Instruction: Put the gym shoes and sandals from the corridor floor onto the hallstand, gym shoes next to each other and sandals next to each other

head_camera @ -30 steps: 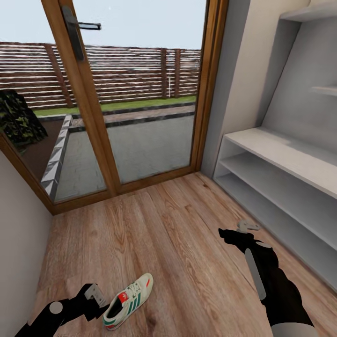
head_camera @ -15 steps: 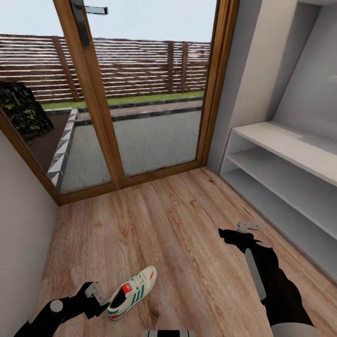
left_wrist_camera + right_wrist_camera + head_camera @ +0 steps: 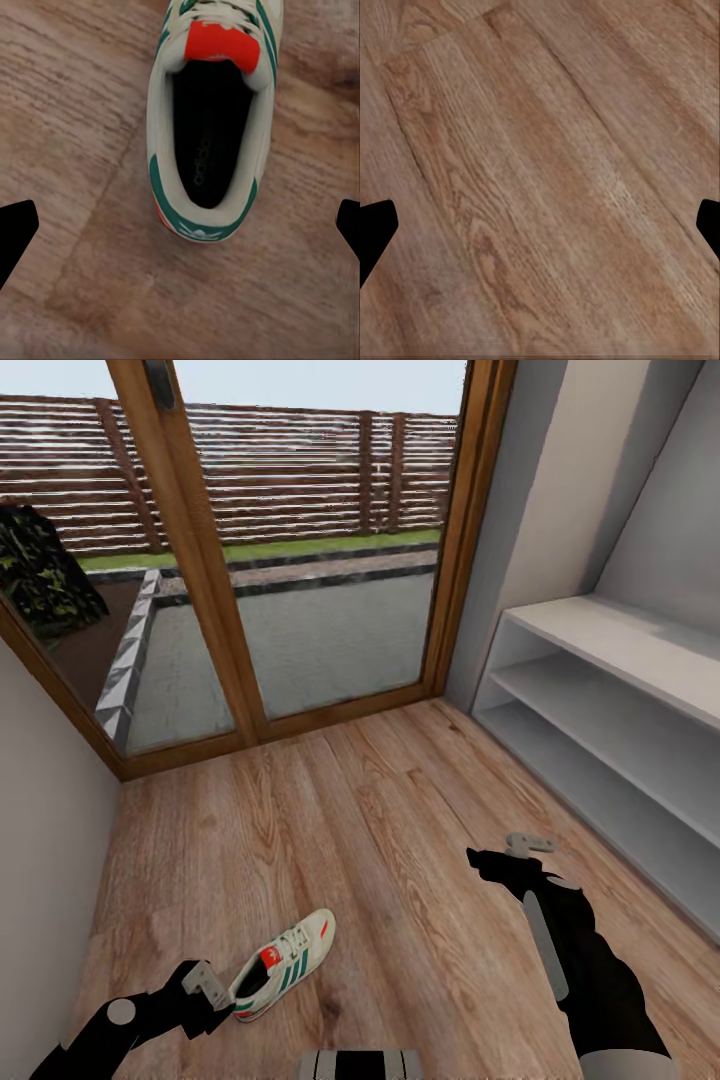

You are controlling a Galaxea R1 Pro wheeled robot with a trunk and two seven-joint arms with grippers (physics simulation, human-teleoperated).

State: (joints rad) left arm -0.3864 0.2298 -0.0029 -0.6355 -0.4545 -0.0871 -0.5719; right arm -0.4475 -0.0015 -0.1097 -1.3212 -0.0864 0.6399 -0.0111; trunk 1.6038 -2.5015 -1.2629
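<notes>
Wood plank floor point(image 3: 380, 830), glass door point(image 3: 300, 560) ahead, shoe rack point(image 3: 610, 700) at my right. One sneaker point(image 3: 285, 965) lies just beside my left claw point(image 3: 205, 985), fingers spread wide; my right claw point(image 3: 525, 847) also gapes.

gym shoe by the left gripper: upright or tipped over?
Upright. The gym shoe sits sole-down on the corridor floor; the left wrist view looks straight into its opening, with the left gripper beside its heel.
</notes>
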